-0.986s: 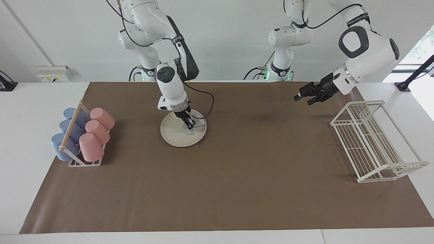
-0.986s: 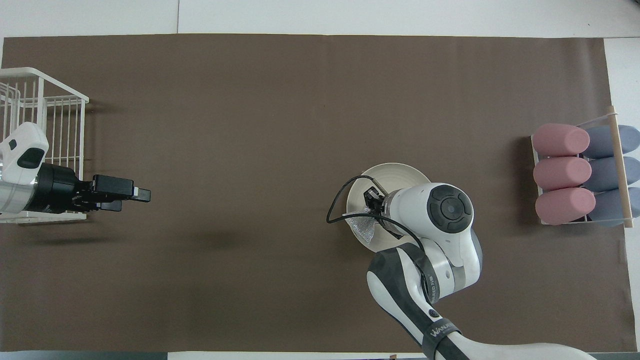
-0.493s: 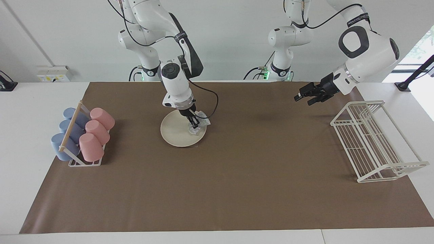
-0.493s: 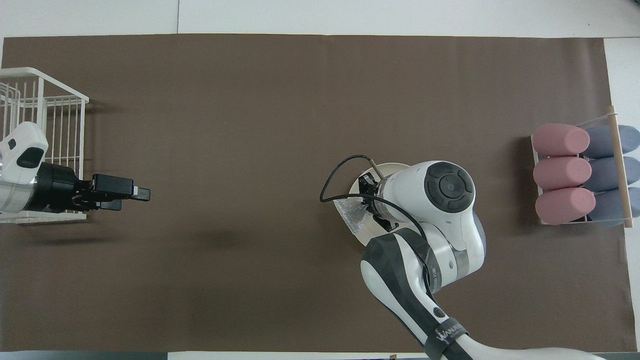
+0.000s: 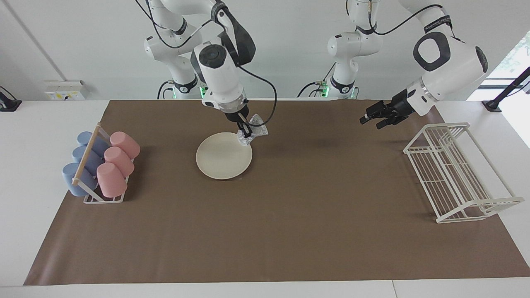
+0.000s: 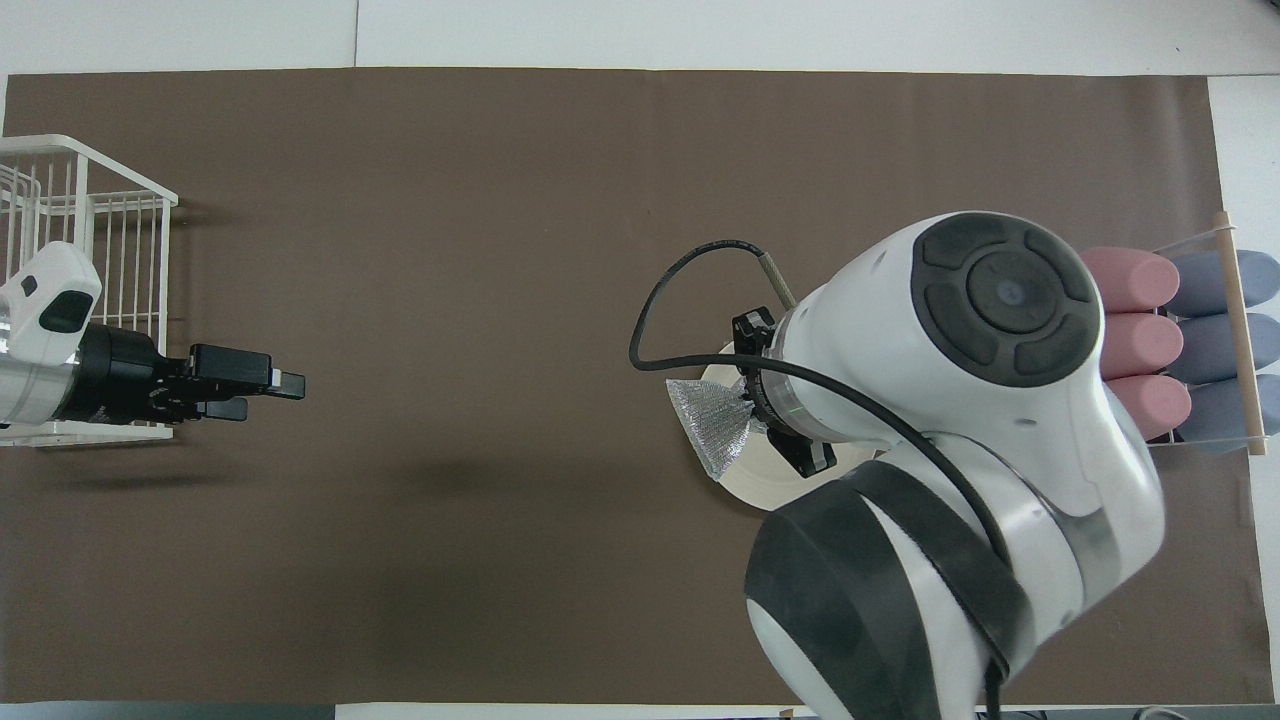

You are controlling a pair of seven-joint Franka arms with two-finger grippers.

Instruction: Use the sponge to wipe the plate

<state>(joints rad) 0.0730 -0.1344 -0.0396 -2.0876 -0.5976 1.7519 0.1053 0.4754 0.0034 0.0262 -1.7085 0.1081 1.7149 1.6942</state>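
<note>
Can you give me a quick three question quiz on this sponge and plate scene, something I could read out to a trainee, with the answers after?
1. True or false: the sponge is lying flat on the plate.
2. Which gripper holds the sponge? A) left gripper B) right gripper C) neither
3. Fill in: the left gripper waits in the air near the white wire ____.

Key
1. False. In the facing view it hangs in the air over the plate's rim nearest the robots.
2. B. The right gripper is shut on it; the left gripper is open and holds nothing.
3. rack
</note>
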